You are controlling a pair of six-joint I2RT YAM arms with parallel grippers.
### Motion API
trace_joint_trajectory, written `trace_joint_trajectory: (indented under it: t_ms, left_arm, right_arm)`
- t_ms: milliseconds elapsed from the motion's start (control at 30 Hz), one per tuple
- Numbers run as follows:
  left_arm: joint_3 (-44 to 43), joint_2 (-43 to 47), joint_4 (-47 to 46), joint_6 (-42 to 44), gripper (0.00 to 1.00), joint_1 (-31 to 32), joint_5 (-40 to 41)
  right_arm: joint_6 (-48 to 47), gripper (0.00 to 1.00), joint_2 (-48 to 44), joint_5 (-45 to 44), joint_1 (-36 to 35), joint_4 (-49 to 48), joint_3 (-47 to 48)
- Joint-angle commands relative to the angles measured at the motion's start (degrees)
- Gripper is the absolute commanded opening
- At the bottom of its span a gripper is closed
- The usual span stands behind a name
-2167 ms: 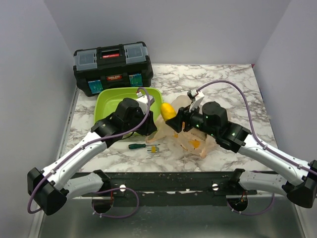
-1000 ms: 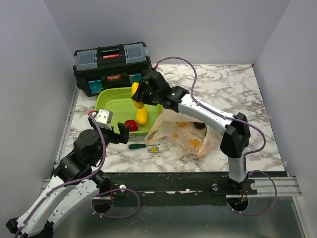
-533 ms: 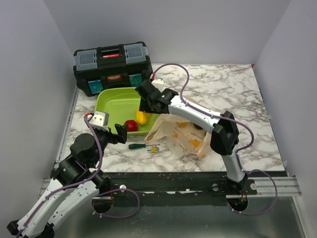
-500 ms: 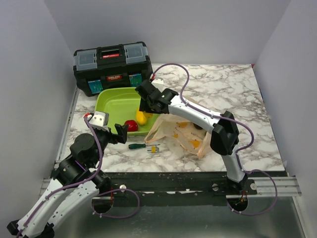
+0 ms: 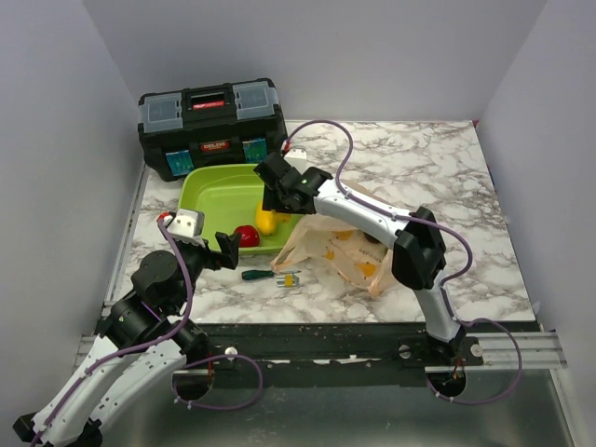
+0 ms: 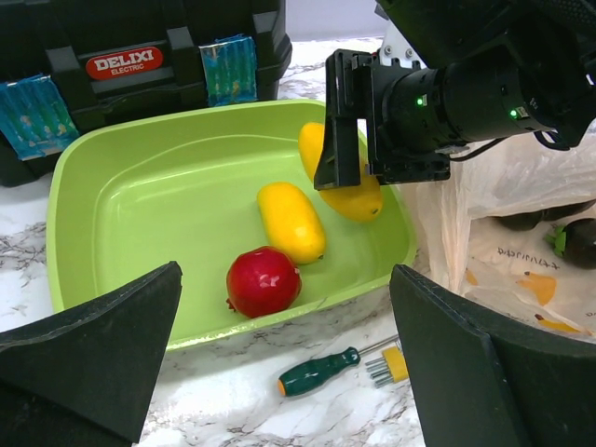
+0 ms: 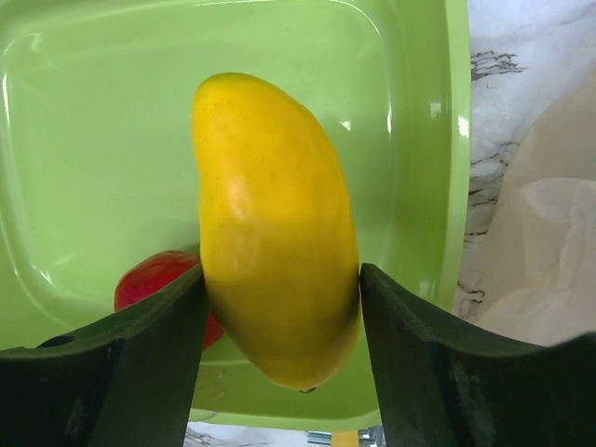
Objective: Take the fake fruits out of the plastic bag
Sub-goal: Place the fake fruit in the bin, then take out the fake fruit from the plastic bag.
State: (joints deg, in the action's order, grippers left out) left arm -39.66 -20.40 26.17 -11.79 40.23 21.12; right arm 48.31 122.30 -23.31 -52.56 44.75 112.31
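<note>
My right gripper (image 5: 273,198) (image 7: 281,270) hangs low over the lime-green tray (image 5: 200,182), its fingers pressed against both sides of a yellow oblong fruit (image 7: 275,233) (image 6: 342,183). A second yellow fruit (image 6: 291,221) (image 5: 265,222) lies in the tray beside a shiny red ball (image 6: 264,280) (image 5: 246,236). Just right of the tray lies the peach plastic bag (image 5: 349,256) (image 6: 521,186). A dark fruit (image 6: 577,240) and orange shapes (image 5: 365,270) show through it. My left gripper (image 5: 203,247) (image 6: 284,275) is wide open and empty, near the tray's front rim.
A black toolbox (image 5: 211,126) stands behind the tray. A green-handled screwdriver (image 5: 256,275) (image 6: 321,372) and a small yellow bit holder (image 5: 289,277) lie on the marble in front of the tray. Grey walls close in the table at left, right and back.
My right gripper has come down and left with the yellow fruit, from above the bag's left edge to low over the tray's right side. The left arm has moved up and toward the tray's front left.
</note>
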Motion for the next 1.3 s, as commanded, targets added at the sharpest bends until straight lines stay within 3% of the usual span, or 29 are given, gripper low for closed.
trace_joint_trajectory:
  t_ms: [0, 133, 367, 533, 667, 867, 1100, 1267]
  left_arm:
    - [0.2, -0.15, -1.03, 0.63, 0.93, 0.12, 1.56]
    - [0.2, -0.96, -1.18, 0.63, 0.93, 0.19, 1.3]
    - [0.28, -2.17, -1.47, 0.7, 0.92, 0.15, 0.88]
    - [0.57, -3.77, -2.22, 1.07, 0.93, 0.18, -2.32]
    - [0.72, -6.59, -3.5, 1.46, 0.94, 0.16, -9.04]
    - [-0.97, -15.87, -4.06, 1.68, 0.94, 0.12, -22.43]
    - [-5.32, -29.44, 0.99, 0.5, 0.9, 0.16, -30.14]
    - [-9.45, -37.42, 4.54, -2.86, 0.83, 0.16, -32.07]
  right_arm:
    - [-2.35, 0.69, -0.57, -1.06, -0.4, -0.36, -1.38]
    - [-4.85, 0.75, -3.03, 0.13, -0.44, -3.69, -4.09]
    - [-9.78, 0.75, -7.67, 2.69, -0.93, -7.04, -5.51]
    - [-15.2, 0.75, -16.74, 5.38, -1.11, -11.65, -11.59]
    - [-20.92, 0.75, -26.51, 13.25, -1.16, -18.11, -18.34]
    - [-26.91, 0.75, -38.97, 22.89, -1.28, -19.26, -26.93]
    - [-25.84, 0.74, -50.53, 21.44, -1.51, -13.44, -40.48]
    - [-25.11, 0.72, -54.16, 20.4, -2.19, -9.29, -44.6]
